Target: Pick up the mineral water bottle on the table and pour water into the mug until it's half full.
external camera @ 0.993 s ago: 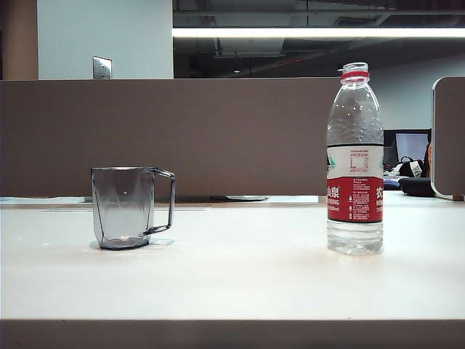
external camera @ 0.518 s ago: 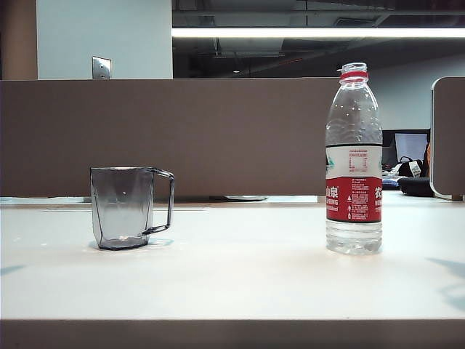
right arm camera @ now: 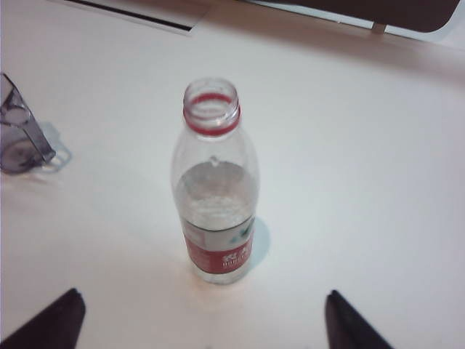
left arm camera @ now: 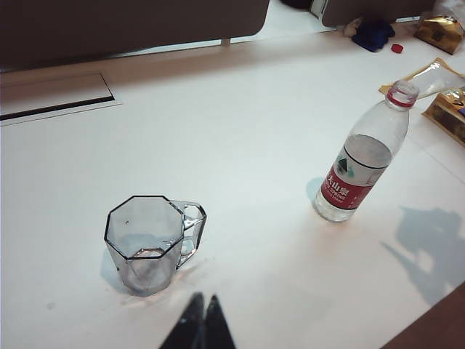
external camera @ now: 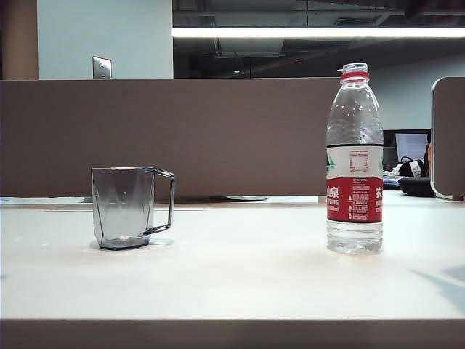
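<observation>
White table (external camera: 232,276) carries everything: the bottle (external camera: 354,160) stands upright and uncapped, with a red ring at its neck and a red-and-white label low on its body, and the mug (external camera: 123,207) stands upright well apart from it, handle turned toward the bottle. Only the tip of the right gripper shows in the exterior view.

In the right wrist view, the right gripper (right arm camera: 203,320) hangs above the table with its two dark fingertips (right arm camera: 47,320) spread wide. The bottle (right arm camera: 214,189) stands just ahead of the gap between them, centred and untouched. Water (right arm camera: 214,200) fills the bottle to a little above the label. The mug (right arm camera: 18,134) sits farther out and off to one side of this gripper, only partly in view.

In the left wrist view, the left gripper (left arm camera: 200,327) has its two dark fingertips (left arm camera: 187,331) pressed together to a narrow point, holding nothing. The mug (left arm camera: 149,243) stands just ahead of those tips, not touching them, its eight-sided rim open upward. The bottle (left arm camera: 363,163) stands well off to the side of this gripper and farther out.
</observation>
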